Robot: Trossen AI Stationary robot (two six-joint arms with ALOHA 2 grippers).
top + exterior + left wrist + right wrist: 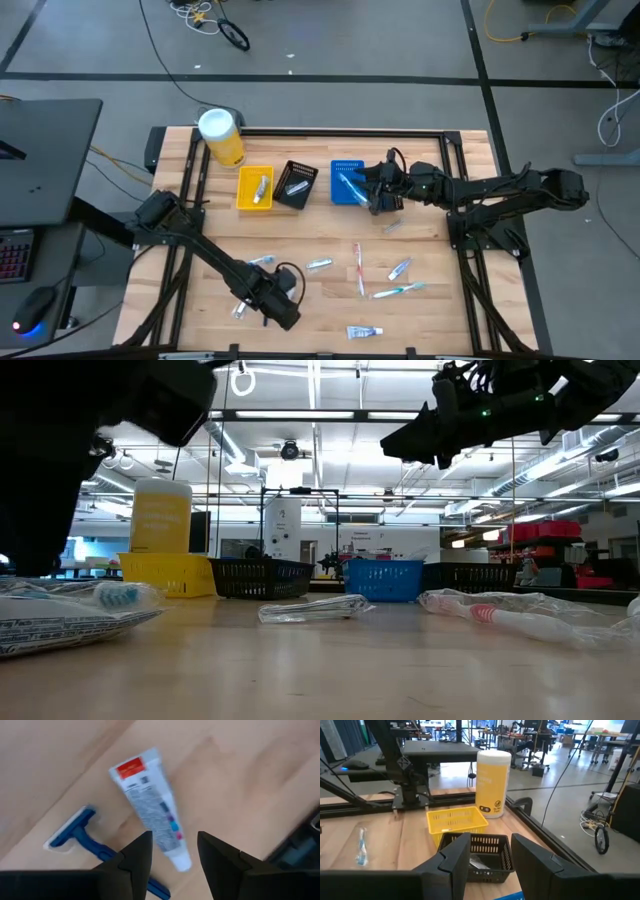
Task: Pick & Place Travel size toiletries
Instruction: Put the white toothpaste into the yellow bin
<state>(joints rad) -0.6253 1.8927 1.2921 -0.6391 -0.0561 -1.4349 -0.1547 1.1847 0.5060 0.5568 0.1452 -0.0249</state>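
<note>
We judge task partway. Yellow bin [254, 190], black bin [295, 186], blue bin [346, 183] each hold an item or two. Approx ten toiletries left loose on table [430, 250], 5–7 o'clock.

Left gripper [171, 861] jaws apart, empty, poised over white tube [151, 802], razor [82, 836] beside it. Right gripper [490, 852] jaws apart, empty, above blue bin at 12 o'clock.
</note>
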